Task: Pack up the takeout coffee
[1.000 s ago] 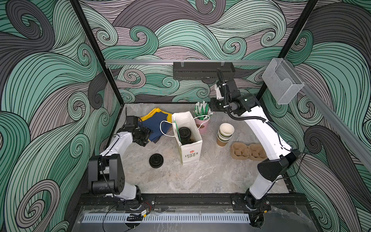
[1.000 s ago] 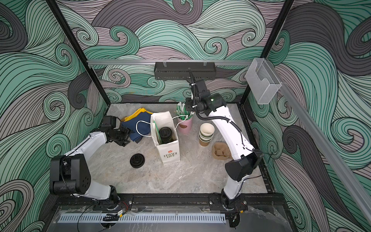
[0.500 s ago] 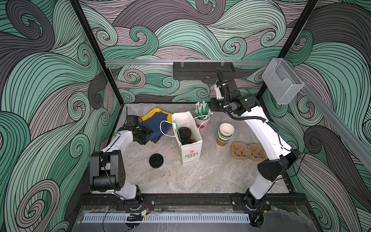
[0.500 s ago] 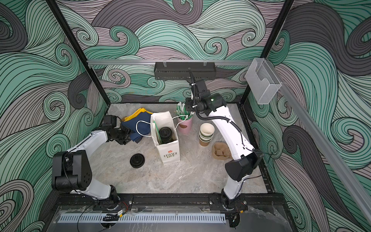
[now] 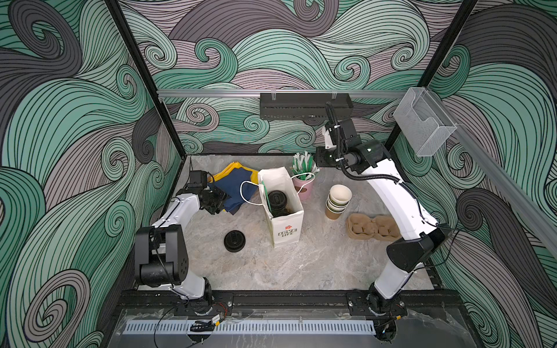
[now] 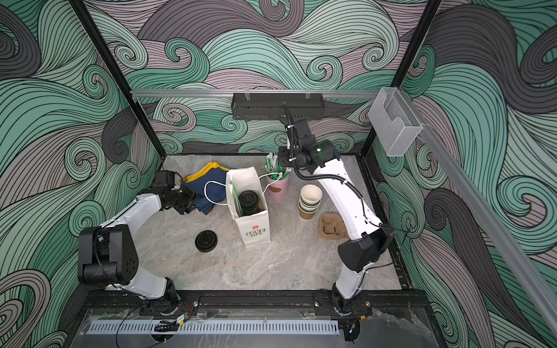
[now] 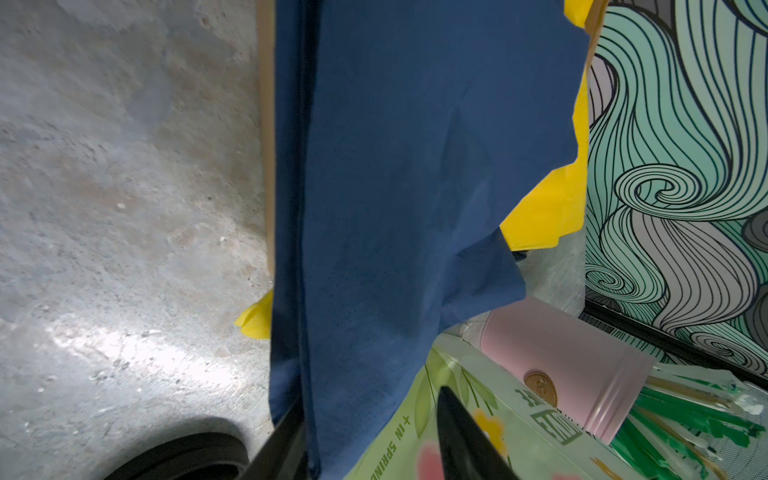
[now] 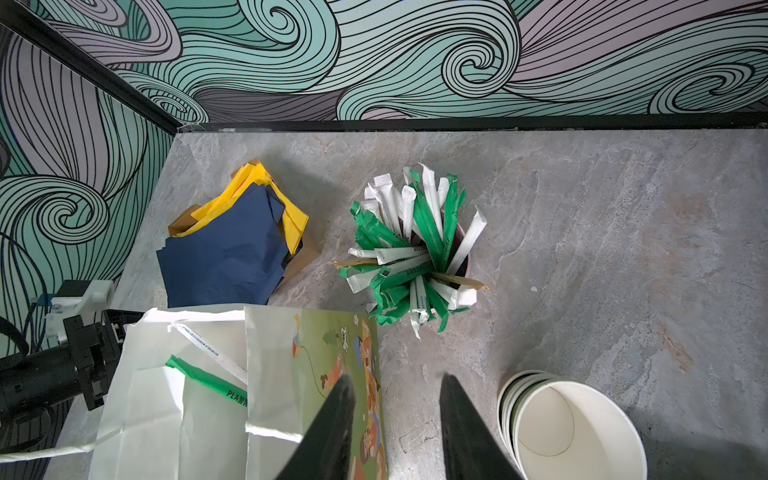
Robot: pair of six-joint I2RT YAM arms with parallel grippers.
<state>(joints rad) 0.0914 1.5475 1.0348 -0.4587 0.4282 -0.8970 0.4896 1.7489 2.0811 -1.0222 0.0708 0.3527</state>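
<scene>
The white paper bag stands upright and open near the middle of the desk. One lidded cup sits inside it, and in both top views only its black sip lid shows from above. Whether a second cup shares the bag cannot be told, since the rest of the interior lies in shadow. A green wrapped straw leans along the bag's inner wall. The left tool is down at the pile of blue napkins just left of the bag, its two fingers apart and straddling the edge of the top blue sheet. One finger lies against that edge, and as far as the wrist view shows nothing is clamped. Yellow napkins peek out from under the blue ones toward the back wall. The right tool hangs high over the back of the desk, jaws parted with nothing between them, near the pink tin crammed with green and white wrapped straws. A stack of lidless cups stands to the right of the tin, a brown pulp cup carrier lies near that stack, and a black lid rests flat on the desk to the left of the bag's front
</scene>
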